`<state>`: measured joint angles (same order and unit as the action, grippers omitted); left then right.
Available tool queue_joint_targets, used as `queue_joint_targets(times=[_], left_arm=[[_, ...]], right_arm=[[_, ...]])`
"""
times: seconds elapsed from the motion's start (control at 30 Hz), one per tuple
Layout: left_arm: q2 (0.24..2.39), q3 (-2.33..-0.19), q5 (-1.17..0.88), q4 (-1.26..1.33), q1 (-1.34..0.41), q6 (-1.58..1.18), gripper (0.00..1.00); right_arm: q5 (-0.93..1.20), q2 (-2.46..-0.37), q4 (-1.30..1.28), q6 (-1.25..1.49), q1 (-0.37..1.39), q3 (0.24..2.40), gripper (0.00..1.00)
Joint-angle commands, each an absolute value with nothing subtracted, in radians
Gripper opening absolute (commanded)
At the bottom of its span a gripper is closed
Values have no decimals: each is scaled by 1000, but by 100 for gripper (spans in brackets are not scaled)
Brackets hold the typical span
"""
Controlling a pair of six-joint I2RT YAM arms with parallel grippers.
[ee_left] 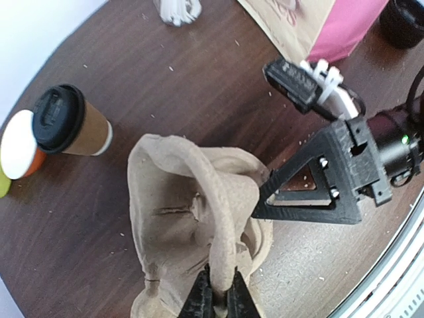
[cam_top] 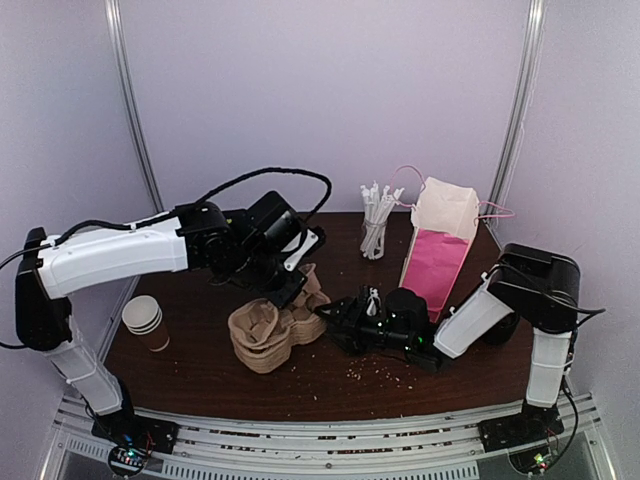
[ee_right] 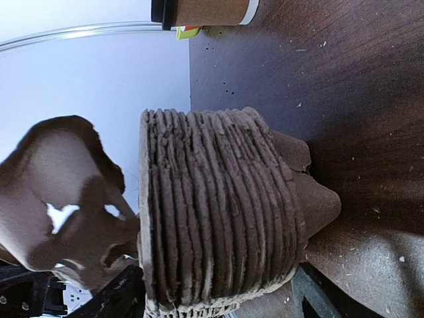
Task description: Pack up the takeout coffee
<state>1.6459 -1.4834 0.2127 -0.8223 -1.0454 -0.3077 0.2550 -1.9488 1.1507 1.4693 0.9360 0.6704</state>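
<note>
The left gripper (ee_left: 222, 291) pinches the rim of a pulp carrier (ee_left: 192, 192) at lower centre. The right gripper (ee_right: 218, 301) stands spread around the stack (ee_right: 218, 225). Nested carriers could lift together.

carrier stack (ee_right: 218, 218) centre on table (ee_right: 351, 99) | right gripper (ee_right: 216, 281) fingers (ee_right: 119, 298) flank its base, contact unclear | separate carrier (ee_right: 59, 192) left | takeout coffee (ee_right: 205, 10) top edge

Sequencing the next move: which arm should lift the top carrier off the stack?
Left, probably. The left fingers pinch the top carrier by its rim; the right fingers only straddle the stack, placed to steady it.
</note>
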Motion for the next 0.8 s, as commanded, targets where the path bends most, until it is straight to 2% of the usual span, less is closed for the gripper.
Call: queue_joint_targets(times=[0.0, 0.4, 0.77], left_arm=[[1554, -1540, 272, -785, -1048, -322, 0], [1468, -1544, 312, -784, -1048, -330, 0], [1337, -1563, 486, -796, -1047, -297, 5]], right_arm=[[228, -1937, 1083, 1447, 946, 698, 78], [204, -1915, 983, 1421, 981, 749, 84], [183, -2013, 939, 1434, 1010, 890, 81]])
